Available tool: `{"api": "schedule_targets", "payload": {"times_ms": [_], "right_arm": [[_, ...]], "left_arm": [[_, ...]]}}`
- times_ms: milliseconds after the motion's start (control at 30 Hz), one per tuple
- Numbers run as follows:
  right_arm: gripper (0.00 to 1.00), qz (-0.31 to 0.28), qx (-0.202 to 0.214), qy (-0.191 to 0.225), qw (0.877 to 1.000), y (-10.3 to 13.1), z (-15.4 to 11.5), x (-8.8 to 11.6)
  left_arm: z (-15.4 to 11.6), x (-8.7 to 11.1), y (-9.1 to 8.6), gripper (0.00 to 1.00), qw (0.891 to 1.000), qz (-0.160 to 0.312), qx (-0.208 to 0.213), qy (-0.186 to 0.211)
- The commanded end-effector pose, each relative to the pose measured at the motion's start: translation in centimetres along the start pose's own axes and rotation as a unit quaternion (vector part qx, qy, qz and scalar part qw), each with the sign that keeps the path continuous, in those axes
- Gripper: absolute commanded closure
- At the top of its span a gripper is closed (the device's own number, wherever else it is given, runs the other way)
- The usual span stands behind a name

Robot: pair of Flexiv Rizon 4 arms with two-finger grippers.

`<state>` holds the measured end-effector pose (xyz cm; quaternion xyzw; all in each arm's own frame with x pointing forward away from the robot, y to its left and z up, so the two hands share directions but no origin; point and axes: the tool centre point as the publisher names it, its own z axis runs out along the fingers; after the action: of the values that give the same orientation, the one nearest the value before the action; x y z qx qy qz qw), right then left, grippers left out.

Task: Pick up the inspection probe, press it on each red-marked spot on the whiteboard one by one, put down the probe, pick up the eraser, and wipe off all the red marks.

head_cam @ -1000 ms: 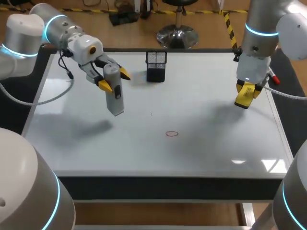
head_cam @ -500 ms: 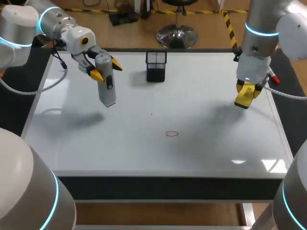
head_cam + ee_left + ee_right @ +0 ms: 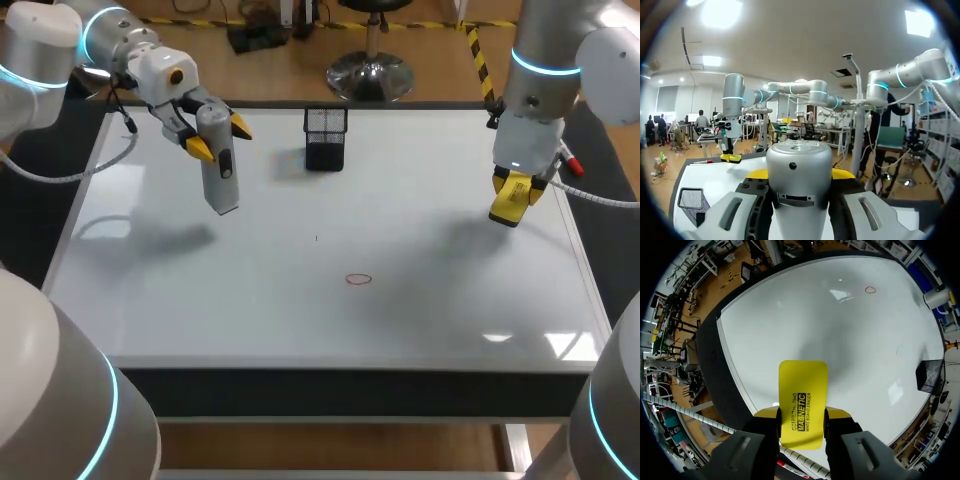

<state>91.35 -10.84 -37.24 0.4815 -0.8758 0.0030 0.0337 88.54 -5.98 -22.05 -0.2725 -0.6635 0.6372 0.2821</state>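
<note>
The inspection probe [image 3: 221,170], a grey cylinder, hung tilted above the whiteboard [image 3: 420,320] at about 10 o'clock. The left gripper [image 3: 219,138] clamped its upper end, one yellow tip on each side. In the left wrist view the probe [image 3: 799,185] filled the gap between the fingers. The yellow eraser [image 3: 508,203] sat pinched in the right gripper [image 3: 516,190] at about 3 o'clock, raised off the board near its right edge. In the right wrist view the eraser [image 3: 802,405] stuck out ahead of that gripper [image 3: 802,413]. One red ring [image 3: 358,279] lay just 6 o'clock of centre, with bare board around it. A black mesh holder [image 3: 325,138] stood at 12 o'clock by the far edge of the tabletop.
</note>
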Motion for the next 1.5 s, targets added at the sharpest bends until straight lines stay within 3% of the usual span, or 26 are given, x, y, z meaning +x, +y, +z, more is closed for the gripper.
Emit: {"api": "schedule_targets", "payload": {"times_ms": [33, 300, 467, 900, 1133, 1500], "right_arm": [[1.00, -0.001, 0.001, 0.001, 1.000, -0.1, -0.1, 0.0], [1.00, -0.001, 0.001, 0.001, 1.000, -0.1, -0.1, 0.0], [1.00, -0.016, 0.010, 0.009, 1.000, 1.7, 0.8, 1.3], [1.00, -0.082, 0.038, 0.029, 0.996, 11.4, -0.8, 1.1], [1.00, -0.115, 0.041, 0.050, 0.991, 17.0, -1.3, -1.1], [1.00, -0.171, 0.037, 0.034, 0.984, 23.7, 0.0, -5.7]], "left_arm": [[-0.1, -0.1, -0.1, 1.00, 1.000, 0.000, 0.000, 0.002], [-0.1, -0.1, -0.1, 1.00, 1.000, 0.000, 0.000, 0.002], [-0.1, -0.1, -0.1, 1.00, 1.000, 0.000, 0.000, 0.002], [-0.1, -0.1, -0.1, 1.00, 1.000, 0.000, 0.000, 0.002], [-0.1, -0.1, -0.1, 1.00, 1.000, 0.000, 0.000, 0.002], [-0.1, -0.1, -0.1, 1.00, 1.000, 0.000, 0.000, 0.002]]}}
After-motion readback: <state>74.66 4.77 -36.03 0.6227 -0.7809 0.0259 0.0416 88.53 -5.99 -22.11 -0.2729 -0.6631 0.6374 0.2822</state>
